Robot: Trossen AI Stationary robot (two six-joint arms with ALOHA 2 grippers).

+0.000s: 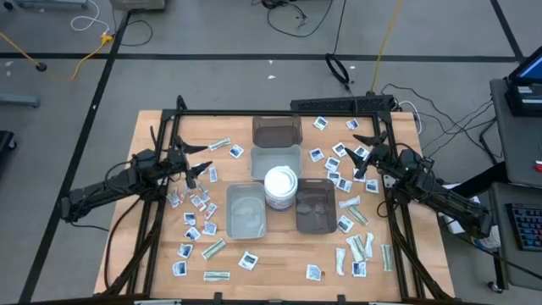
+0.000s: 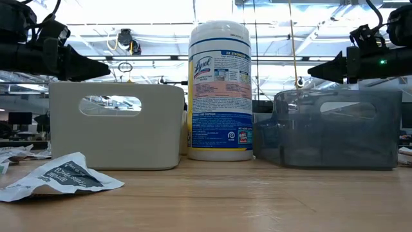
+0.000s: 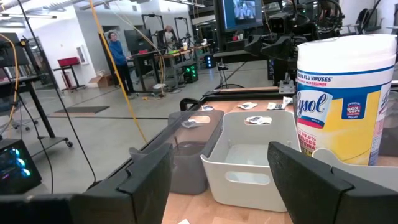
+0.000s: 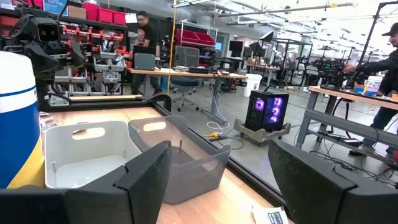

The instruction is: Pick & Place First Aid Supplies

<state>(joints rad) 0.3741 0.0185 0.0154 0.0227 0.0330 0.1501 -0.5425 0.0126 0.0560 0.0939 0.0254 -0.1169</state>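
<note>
Flanking white tub [image 1: 280,186], four empty-looking trays [image 1: 246,211].

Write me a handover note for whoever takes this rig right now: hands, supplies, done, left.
Left hand: open, empty, raised over the table's left side, beside the scattered packets.
Right hand: open, empty, raised over the right side, above another scatter of packets.
Four trays sit mid-table around the Lysol wipes tub: dark tray at the far end, pale tray beside the tub, pale tray on the near left, dark tray on the near right.
Done: nothing visible in any tray.
Left: all packets, square ones and narrow strips, lie loose on the table.
</note>
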